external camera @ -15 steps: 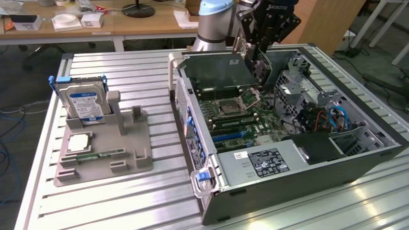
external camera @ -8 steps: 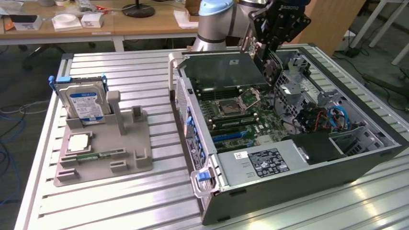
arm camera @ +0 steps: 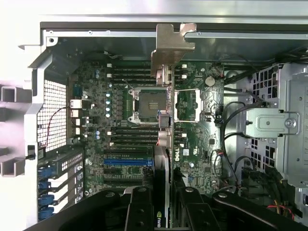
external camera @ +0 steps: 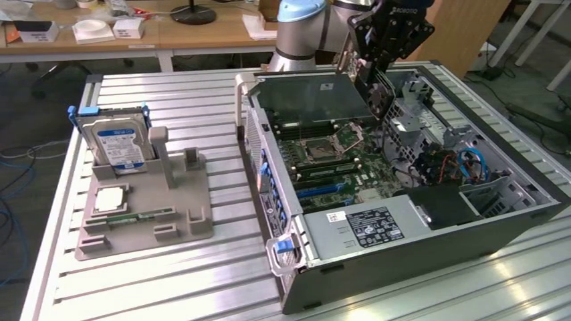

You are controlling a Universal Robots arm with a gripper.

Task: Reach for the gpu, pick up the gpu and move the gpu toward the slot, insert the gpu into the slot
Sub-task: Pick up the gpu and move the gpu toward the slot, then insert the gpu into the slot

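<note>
One gpu (external camera: 308,100) sits clamped between the fingers of the claw (arm camera: 163,197), hanging above the motherboard (arm camera: 195,159).

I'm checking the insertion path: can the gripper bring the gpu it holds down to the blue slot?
Probably yes: the gripper holds the gpu above the open case, and nothing visibly covers the slot.

arm (external camera: 301,23): bent over, wrist aimed down | claw (external camera: 370,69): vertical, clamped on the gpu (external camera: 312,97)
</note>
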